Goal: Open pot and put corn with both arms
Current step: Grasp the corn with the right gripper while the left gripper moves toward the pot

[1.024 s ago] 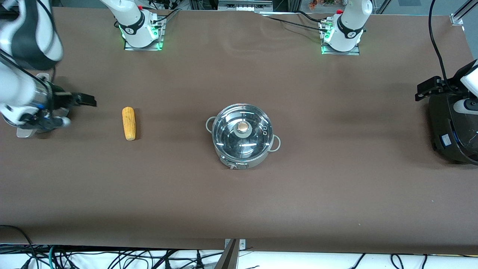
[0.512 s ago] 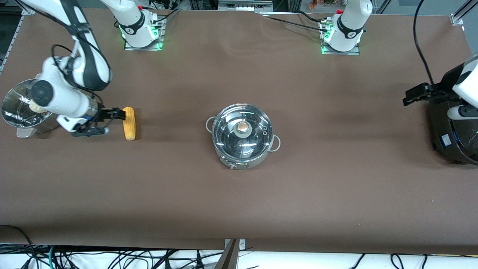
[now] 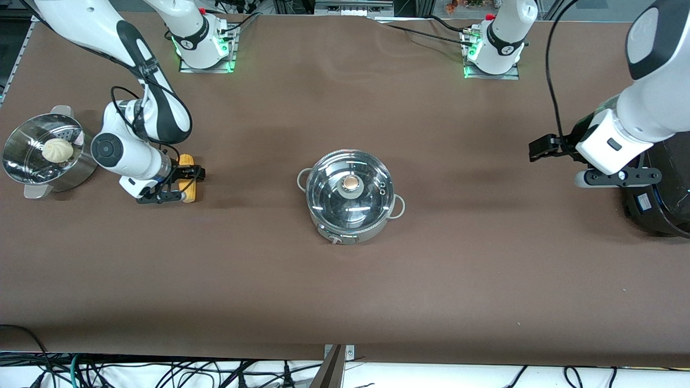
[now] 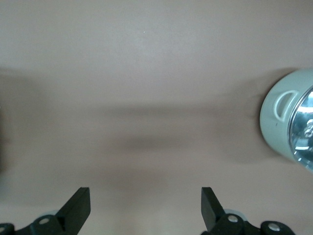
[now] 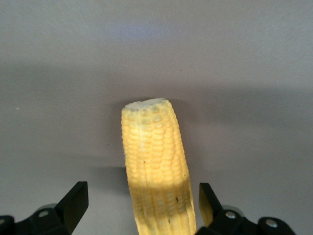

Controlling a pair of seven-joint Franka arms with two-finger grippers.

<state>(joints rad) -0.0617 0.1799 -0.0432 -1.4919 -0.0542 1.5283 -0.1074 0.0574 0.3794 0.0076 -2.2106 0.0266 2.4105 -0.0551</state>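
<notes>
The steel pot (image 3: 349, 215) stands mid-table with its glass lid (image 3: 334, 196) on. It also shows in the left wrist view (image 4: 279, 122). The yellow corn (image 3: 187, 160) lies on the table toward the right arm's end. My right gripper (image 3: 186, 183) is open and low over the corn, one finger on each side of the cob (image 5: 154, 161). Its fingers (image 5: 76, 203) are not closed on the cob. My left gripper (image 3: 538, 147) is open and empty over bare table between the pot and the black cooker, and its fingers (image 4: 78, 208) are wide apart.
A perforated steamer basket (image 3: 21, 161) with a white bun (image 3: 57, 149) stands at the right arm's end of the table. A large black cooker (image 3: 666, 205) stands at the left arm's end, partly under the left arm. Brown table mat (image 3: 345, 291) lies around the pot.
My right gripper moved from beside the steamer basket to the corn and now straddles it. My left gripper moved from the black cooker toward the pot.
</notes>
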